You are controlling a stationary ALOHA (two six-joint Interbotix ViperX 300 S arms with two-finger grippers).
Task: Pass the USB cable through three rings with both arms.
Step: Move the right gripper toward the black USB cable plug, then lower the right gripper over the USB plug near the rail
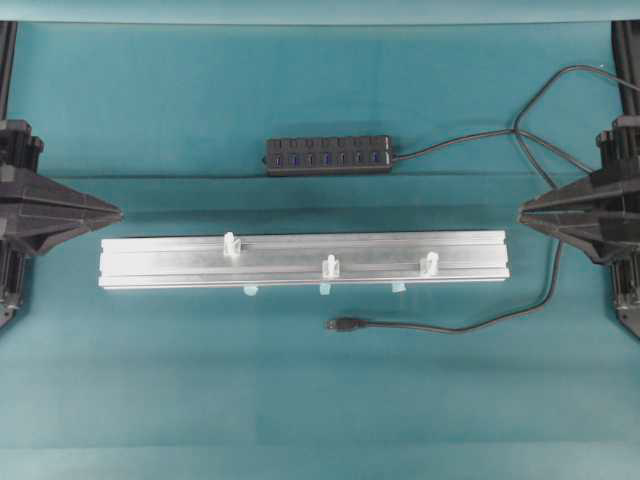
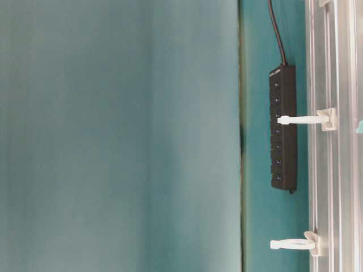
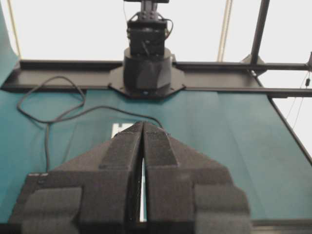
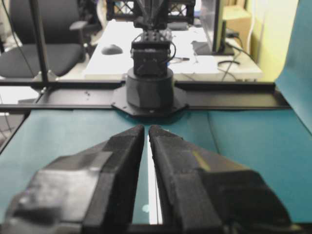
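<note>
Both tools, left [image 3: 143,127] and right [image 4: 146,129], sit far apart, hiding none of the rail [image 1: 160,262]; USB cable [image 1: 450,326] runs off-frame.

In the overhead view the left gripper [image 1: 118,212] sits at the 9 o'clock edge, its wedge tip pointing toward 3 o'clock; the right gripper [image 1: 522,212] sits at the 3 o'clock edge, pointing toward 9 o'clock. The two face each other, well apart. From the left wrist, the fingers [image 3: 122,146] press together with only a hairline seam between them. From the right wrist, the fingers [image 4: 173,146] stand nearly together, a narrow slit showing. Neither gripper holds anything.
</note>
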